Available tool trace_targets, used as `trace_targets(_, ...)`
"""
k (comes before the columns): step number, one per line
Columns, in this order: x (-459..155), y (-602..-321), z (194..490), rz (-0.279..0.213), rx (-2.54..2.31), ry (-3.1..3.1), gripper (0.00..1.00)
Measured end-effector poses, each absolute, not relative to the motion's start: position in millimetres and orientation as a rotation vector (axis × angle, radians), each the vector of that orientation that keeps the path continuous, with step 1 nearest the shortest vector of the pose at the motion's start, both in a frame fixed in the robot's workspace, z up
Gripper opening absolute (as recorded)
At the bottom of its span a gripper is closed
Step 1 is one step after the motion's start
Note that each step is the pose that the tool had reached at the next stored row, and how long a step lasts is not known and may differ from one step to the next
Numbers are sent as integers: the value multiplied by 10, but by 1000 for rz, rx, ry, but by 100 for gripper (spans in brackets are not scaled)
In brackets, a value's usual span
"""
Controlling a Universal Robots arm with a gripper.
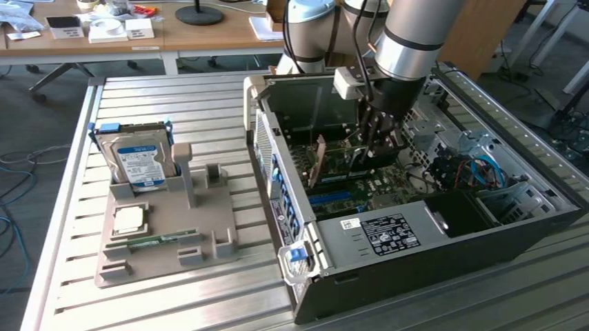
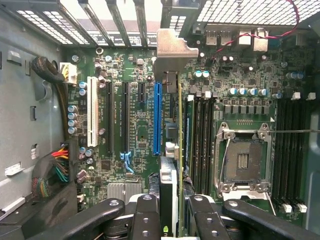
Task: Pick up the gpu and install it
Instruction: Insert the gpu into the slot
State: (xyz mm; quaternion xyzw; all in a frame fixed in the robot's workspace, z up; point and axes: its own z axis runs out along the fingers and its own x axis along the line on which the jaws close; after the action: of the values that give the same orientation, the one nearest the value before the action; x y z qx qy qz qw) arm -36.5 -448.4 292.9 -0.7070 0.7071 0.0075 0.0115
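Slatted metal surface (image 1: 184,303) carried an open computer case (image 1: 515,234), with the hand (image 2: 172,210) reaching inside. Its fingers (image 2: 145,217) gripped the gpu (image 2: 168,185) edge-on over the motherboard (image 2: 135,135), just beside the long blue slot (image 2: 157,117).

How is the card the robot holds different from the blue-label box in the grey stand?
The gpu is thin, with a silver bracket; the hard drive is boxy with a blue-white label. The gpu is in the gripper inside the computer case; the hard drive stands in a grey holder outside it. Both stand on edge.
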Motion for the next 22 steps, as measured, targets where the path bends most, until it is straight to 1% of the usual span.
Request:
trace_targets(9,-379,-4487,2924,27,-2206,2207,27)
trace_targets(22,-464,-4579,2906,27,-2206,2207,27)
